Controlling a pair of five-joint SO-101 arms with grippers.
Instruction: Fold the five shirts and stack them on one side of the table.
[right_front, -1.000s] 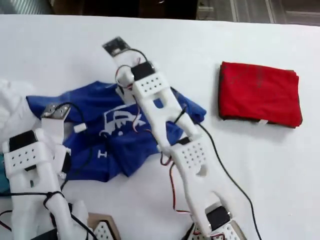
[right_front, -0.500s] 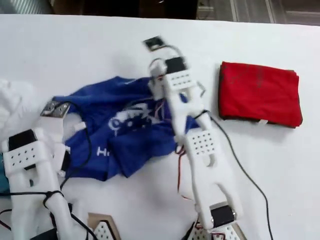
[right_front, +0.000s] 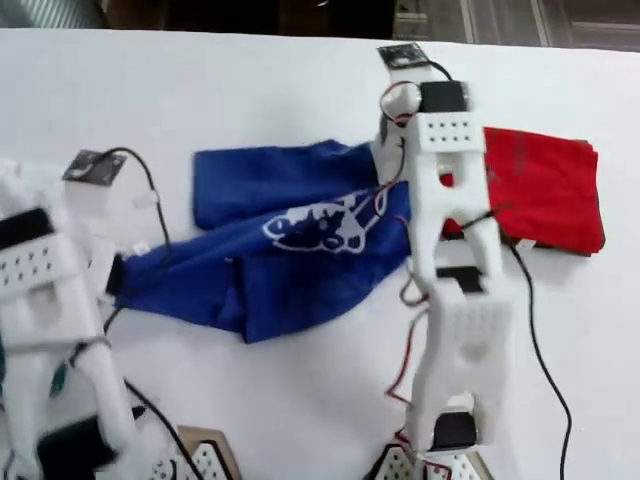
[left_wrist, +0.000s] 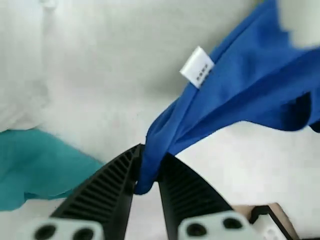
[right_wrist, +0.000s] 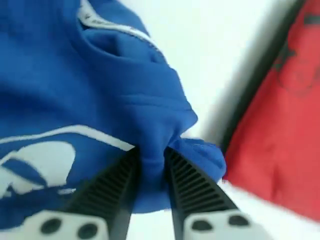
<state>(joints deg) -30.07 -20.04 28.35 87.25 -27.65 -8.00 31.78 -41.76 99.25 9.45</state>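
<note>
The right jaws pinch the blue shirt (right_wrist: 75, 95) beside the red shirt (right_wrist: 285, 130).

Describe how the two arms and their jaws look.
Both the left arm and the right arm are white plastic shells with grids of small holes and black motors at the joints. Black cables trail along both, red wires along the right. The jaws are black and ribbed, on white bases.
</note>
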